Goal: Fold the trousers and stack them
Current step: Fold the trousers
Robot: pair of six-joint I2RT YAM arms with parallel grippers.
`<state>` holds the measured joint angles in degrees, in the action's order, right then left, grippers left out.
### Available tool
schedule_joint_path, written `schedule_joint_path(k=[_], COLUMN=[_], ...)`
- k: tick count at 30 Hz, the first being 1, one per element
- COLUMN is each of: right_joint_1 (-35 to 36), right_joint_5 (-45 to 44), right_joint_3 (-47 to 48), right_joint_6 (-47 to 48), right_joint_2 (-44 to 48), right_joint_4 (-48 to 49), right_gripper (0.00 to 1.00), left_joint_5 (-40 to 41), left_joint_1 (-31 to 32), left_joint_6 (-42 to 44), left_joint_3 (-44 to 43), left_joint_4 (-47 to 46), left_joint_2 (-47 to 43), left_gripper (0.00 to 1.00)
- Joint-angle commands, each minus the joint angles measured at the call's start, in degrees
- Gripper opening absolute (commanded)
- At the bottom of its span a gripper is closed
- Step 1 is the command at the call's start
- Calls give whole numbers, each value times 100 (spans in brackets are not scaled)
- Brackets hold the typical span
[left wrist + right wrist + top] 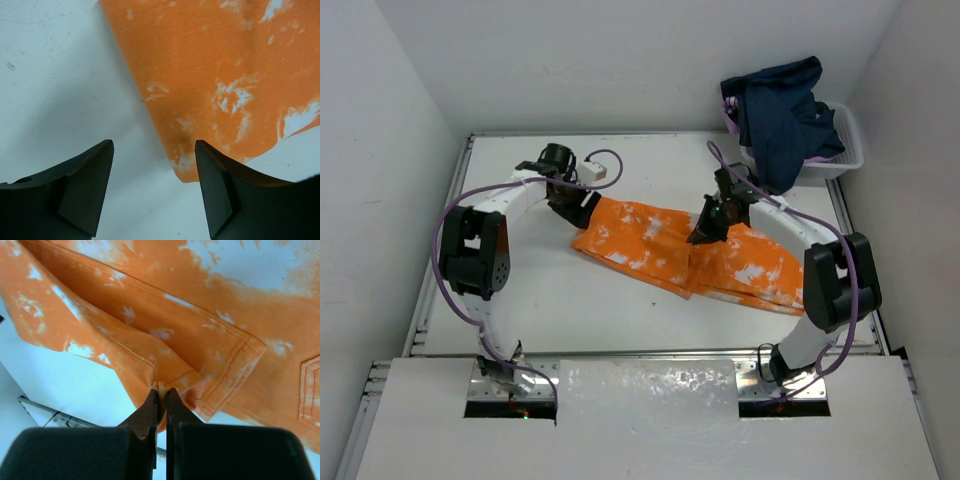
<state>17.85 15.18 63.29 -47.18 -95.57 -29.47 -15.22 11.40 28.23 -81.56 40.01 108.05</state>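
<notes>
The orange trousers (pixel 670 250) with white splotches lie partly folded across the middle of the white table. My right gripper (pixel 705 228) is shut on a seamed edge of the trousers (pixel 165 340) and holds that fold lifted over the cloth. My left gripper (pixel 577 208) is open at the left end of the trousers. In the left wrist view a rounded corner of the cloth (pixel 220 85) lies between and beyond the fingers (pixel 215 190), touching neither as far as I can see.
A white basket (pixel 840 160) at the back right holds dark blue clothes (pixel 782 115) that hang over its rim. Raised rails run round the table's edge (pixel 450 230). Purple cables loop beside both arms.
</notes>
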Motion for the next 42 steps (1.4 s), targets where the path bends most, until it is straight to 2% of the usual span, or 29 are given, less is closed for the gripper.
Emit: schedule_joint_path(k=[1,11,29,36,42], right_joint_1=[70,764,817,97,-18], right_joint_5=[64,336,661,408,-137], right_joint_3=[491,17,-17,-976,-72], right_joint_6=[-178,-1135,-1821,-1532,-513], right_joint_2=[179,653,882,1093,234], right_joint_4=[-14,591,953,856,66], right_gripper=[0,0,0,0,0], left_joint_5=[-16,54,46,11,37], left_joint_1=[-68,-190,-235,-235,-235], left_joint_6=[86,77,104,86,113], left_joint_3=[-202,-334,-387,-326,-343], left_joint_4=[-143,-204,-186,-195,-151], left_joint_2=[67,146,164,129,137], left_gripper=[64,64,64,64,64])
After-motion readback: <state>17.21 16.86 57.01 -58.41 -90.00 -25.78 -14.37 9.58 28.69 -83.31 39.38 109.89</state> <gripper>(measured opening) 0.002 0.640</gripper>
